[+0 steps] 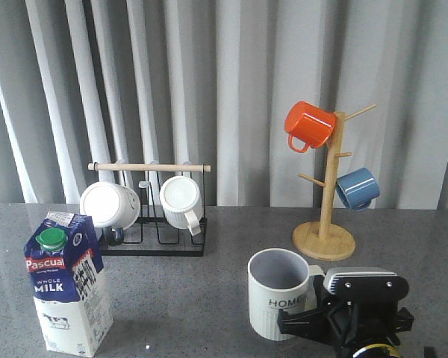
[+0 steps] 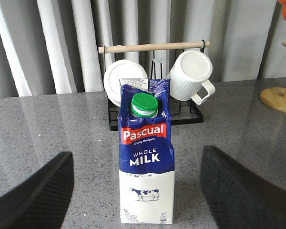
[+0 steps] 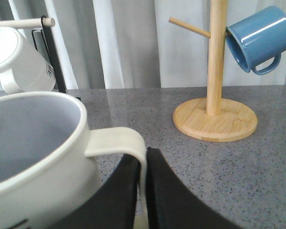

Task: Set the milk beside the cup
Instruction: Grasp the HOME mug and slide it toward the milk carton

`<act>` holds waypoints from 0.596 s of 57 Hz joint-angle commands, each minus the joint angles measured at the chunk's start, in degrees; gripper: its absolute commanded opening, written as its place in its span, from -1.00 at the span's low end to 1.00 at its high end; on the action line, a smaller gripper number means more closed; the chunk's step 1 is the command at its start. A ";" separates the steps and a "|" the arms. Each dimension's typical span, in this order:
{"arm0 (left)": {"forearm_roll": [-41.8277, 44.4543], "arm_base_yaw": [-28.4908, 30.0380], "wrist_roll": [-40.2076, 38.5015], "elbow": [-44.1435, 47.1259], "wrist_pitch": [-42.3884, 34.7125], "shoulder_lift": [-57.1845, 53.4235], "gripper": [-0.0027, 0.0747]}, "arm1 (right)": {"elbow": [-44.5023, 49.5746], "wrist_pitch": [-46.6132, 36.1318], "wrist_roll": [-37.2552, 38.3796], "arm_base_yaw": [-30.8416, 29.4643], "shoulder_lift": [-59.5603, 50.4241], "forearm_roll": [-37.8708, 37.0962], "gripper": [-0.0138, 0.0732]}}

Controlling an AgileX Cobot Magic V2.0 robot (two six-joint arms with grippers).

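The milk (image 1: 67, 287) is a blue-and-white carton with a green cap. It stands upright at the front left of the grey table. In the left wrist view the milk (image 2: 147, 167) stands centred between the wide-open fingers (image 2: 43, 186) of my left gripper (image 2: 137, 152), and neither finger touches it. The left gripper does not show in the front view. The cup (image 1: 278, 294), a ribbed mug marked "HOME", is held up off the table at the front right. My right gripper (image 1: 313, 319) is shut on its cream handle (image 3: 119, 140), with both black fingers (image 3: 176, 195) pinching the handle in the right wrist view.
A black wire rack (image 1: 153, 242) with a wooden bar holds two white mugs behind the milk. A wooden mug tree (image 1: 325, 239) at the back right carries an orange mug (image 1: 308, 124) and a blue mug (image 1: 357, 188). A grey curtain hangs behind the table.
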 commanded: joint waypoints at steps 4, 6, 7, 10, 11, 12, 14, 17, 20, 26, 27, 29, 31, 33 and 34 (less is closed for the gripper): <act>-0.15 -0.32 -0.54 -1.51 -3.71 -0.07 0.42 | -4.23 -4.24 -2.56 1.46 1.53 2.19 -0.69; -0.15 -0.32 -0.54 -1.51 -3.76 -0.07 0.42 | -4.68 -4.32 -2.47 1.46 2.25 2.19 -0.69; -0.15 -0.32 -0.54 -1.51 -3.82 -0.07 0.42 | -4.90 -4.32 -2.44 1.46 2.55 2.09 -0.69; -0.20 -0.32 -0.54 -1.51 -3.88 -0.07 0.42 | -5.76 -4.22 -2.05 1.46 3.60 2.15 -0.69; -0.20 -0.32 -0.54 -1.51 -3.88 -0.07 0.42 | -5.91 -4.11 -1.96 1.46 3.85 2.16 -0.69; -0.20 -0.32 -0.54 -1.51 -3.88 -0.07 0.42 | -6.10 -4.20 -1.83 1.46 4.19 2.16 -0.69; -0.20 -0.32 -0.54 -1.51 -3.88 -0.07 0.42 | -6.42 -4.23 -1.78 1.46 4.76 2.24 -0.69; -0.20 -0.32 -0.54 -1.51 -3.88 -0.07 0.42 | -6.48 -4.56 -1.69 1.46 5.50 2.24 -0.69; -0.20 -0.32 -0.54 -1.51 -3.88 -0.07 0.42 | -6.48 -4.50 -1.69 1.46 6.43 2.24 -0.69; -0.27 -0.32 -0.54 -1.51 -3.87 -0.07 0.42 | -6.43 -4.25 -1.69 1.46 7.89 1.82 -0.69; -0.27 -0.32 -0.54 -1.51 -3.87 -0.07 0.42 | -6.43 -4.13 -1.69 1.46 8.04 1.82 -0.69; -0.27 -0.32 -0.54 -1.51 -3.76 -0.07 0.42 | -6.43 -4.01 -1.69 1.46 8.38 1.50 -0.69; -0.27 -0.32 -0.54 -1.51 -3.76 -0.07 0.42 | -6.43 -3.99 -1.69 1.46 8.59 1.00 -0.69; -0.27 -0.32 -0.54 -1.51 -3.68 -0.07 0.42 | -6.43 -3.75 -1.69 1.46 8.65 0.36 -0.69; -0.27 -0.32 -0.54 -1.51 -3.68 -0.07 0.42 | -6.43 -3.63 -1.69 1.46 8.65 0.08 -0.69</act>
